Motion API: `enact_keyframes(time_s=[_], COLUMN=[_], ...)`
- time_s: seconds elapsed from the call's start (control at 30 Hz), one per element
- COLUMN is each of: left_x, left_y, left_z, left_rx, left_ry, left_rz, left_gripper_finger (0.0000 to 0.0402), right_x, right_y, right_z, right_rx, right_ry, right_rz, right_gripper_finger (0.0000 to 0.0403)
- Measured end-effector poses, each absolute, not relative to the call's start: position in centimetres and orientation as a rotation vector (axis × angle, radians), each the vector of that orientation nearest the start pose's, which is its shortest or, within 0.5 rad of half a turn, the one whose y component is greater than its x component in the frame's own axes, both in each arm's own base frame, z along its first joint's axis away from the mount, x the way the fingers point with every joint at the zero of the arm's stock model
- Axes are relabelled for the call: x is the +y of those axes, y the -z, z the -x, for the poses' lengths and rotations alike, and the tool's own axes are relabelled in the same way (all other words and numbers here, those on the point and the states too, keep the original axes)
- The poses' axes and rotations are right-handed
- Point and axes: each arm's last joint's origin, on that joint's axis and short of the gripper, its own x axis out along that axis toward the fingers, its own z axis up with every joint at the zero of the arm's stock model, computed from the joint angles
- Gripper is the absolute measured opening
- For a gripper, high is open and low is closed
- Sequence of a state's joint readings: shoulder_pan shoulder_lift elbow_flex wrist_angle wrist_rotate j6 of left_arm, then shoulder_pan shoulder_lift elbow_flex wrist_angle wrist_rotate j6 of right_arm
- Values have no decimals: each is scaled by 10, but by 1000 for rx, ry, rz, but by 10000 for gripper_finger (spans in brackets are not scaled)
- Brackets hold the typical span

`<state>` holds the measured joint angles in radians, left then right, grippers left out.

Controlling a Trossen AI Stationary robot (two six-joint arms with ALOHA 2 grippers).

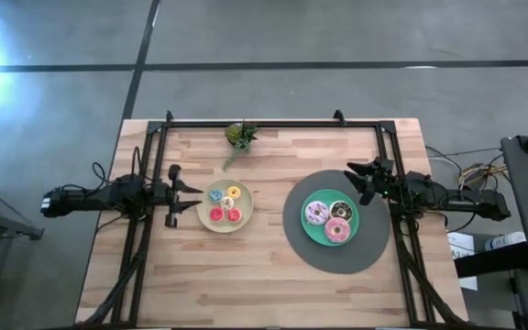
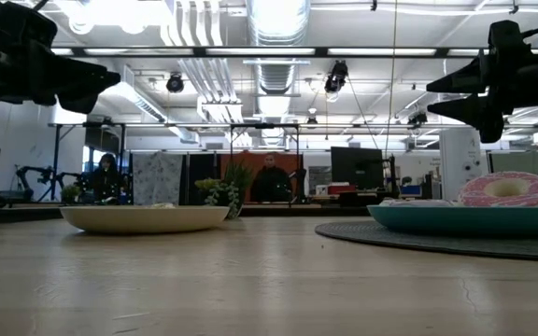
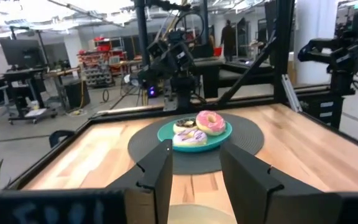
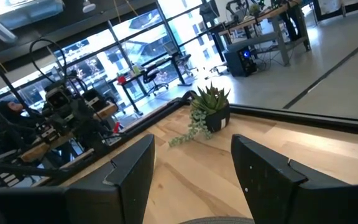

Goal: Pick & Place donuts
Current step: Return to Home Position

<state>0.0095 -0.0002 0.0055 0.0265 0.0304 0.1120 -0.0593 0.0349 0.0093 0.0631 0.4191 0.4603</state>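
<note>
Three bigger donuts, a pink one [image 1: 337, 230], a chocolate one [image 1: 341, 210] and a white-purple one [image 1: 316, 214], lie on a teal plate [image 1: 312, 233] on a round dark mat [image 1: 301, 249]. Several mini donuts [image 1: 225, 205] lie on a beige plate [image 1: 246, 203] left of centre. My left gripper [image 1: 193, 200] hovers open just left of the beige plate. My right gripper [image 1: 354, 179] hovers open above the mat's far right edge. The left wrist view shows the teal plate [image 3: 166, 132] with its donuts [image 3: 210, 122] ahead of the open fingers.
A small potted plant [image 1: 239, 137] stands near the table's far edge, also in the right wrist view as a potted succulent [image 4: 209, 109]. Black frame rails [image 1: 145, 229] run along the table's left, right and far sides. Bare wood lies along the near edge. People sit in the room beyond.
</note>
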Motion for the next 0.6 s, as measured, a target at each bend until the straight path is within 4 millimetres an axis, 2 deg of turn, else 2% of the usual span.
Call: enact_keyframes(time_s=[0.6], left_x=[0], left_y=[-167], left_z=[-98], left_rx=[-22], left_ry=[19], left_rz=[-112], left_gripper_finger=[110], right_x=[-17], right_y=[-170], right_z=[-96], right_rx=[-147], right_ry=[461], right_rz=[-458], right_gripper_finger=[206])
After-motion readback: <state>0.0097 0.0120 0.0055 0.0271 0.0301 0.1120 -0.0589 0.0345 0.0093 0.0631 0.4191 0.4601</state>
